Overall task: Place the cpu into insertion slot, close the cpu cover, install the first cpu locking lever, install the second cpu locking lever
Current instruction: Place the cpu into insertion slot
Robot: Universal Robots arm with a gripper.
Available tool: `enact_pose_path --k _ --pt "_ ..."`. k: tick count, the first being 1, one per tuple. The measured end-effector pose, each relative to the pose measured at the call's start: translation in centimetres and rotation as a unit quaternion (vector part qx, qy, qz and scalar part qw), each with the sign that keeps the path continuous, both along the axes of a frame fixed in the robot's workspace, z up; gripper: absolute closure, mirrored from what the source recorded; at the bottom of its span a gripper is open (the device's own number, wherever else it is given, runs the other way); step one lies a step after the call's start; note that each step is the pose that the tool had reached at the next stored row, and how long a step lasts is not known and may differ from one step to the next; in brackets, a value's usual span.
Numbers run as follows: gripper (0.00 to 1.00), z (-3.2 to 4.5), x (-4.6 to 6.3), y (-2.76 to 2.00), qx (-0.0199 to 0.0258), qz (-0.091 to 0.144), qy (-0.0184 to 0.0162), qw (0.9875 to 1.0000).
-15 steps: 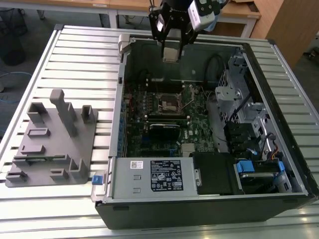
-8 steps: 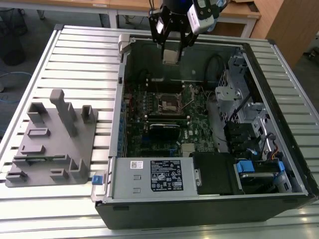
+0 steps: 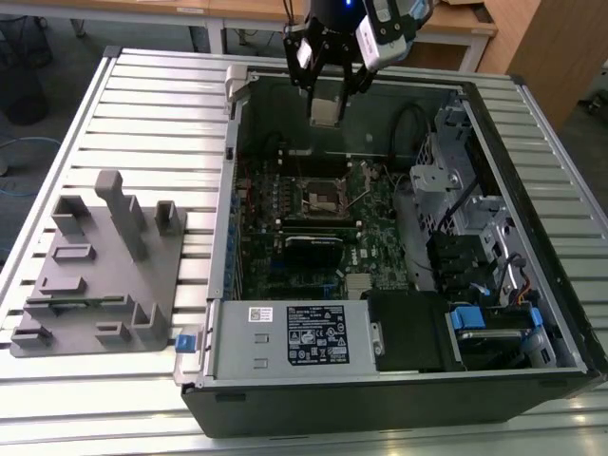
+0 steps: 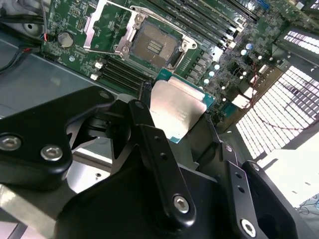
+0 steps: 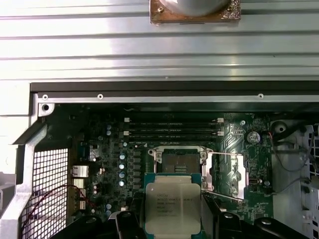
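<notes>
My gripper [image 3: 328, 93] hangs over the far side of the open computer case, shut on the cpu [image 3: 326, 110]. In both wrist views the cpu [image 5: 173, 203] [image 4: 175, 110] shows its silver-grey top and green edge between the black fingers [image 4: 149, 137]. The insertion slot [image 3: 323, 199] lies below on the motherboard with its dark centre bare [image 5: 178, 162] [image 4: 152, 44]. The cpu cover [image 5: 227, 172] [image 4: 102, 25], a silver frame, is swung open beside the slot. Thin wire levers [image 5: 224, 197] stand loose by the cover.
A black ribbed card [image 3: 313, 249] sits just in front of the slot, and memory slots [image 5: 172, 127] run behind it. The power supply [image 3: 294, 337] and drive cage [image 3: 456, 190] fill the case's near and right sides. A grey fixture plate [image 3: 95, 275] lies on the slatted table [image 3: 161, 95].
</notes>
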State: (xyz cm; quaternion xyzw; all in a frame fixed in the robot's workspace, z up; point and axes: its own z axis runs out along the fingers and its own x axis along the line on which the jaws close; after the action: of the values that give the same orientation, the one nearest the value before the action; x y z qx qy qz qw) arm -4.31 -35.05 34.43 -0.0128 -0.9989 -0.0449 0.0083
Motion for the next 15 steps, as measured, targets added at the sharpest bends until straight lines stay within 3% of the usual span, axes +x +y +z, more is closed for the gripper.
enact_pose_path --k 6,15 --pt "0.46 -0.95 0.0 0.00 0.0000 0.000 -0.0008 1.0000" --pt "0.46 -1.30 0.0 0.00 0.0001 0.000 -0.0009 1.0000"
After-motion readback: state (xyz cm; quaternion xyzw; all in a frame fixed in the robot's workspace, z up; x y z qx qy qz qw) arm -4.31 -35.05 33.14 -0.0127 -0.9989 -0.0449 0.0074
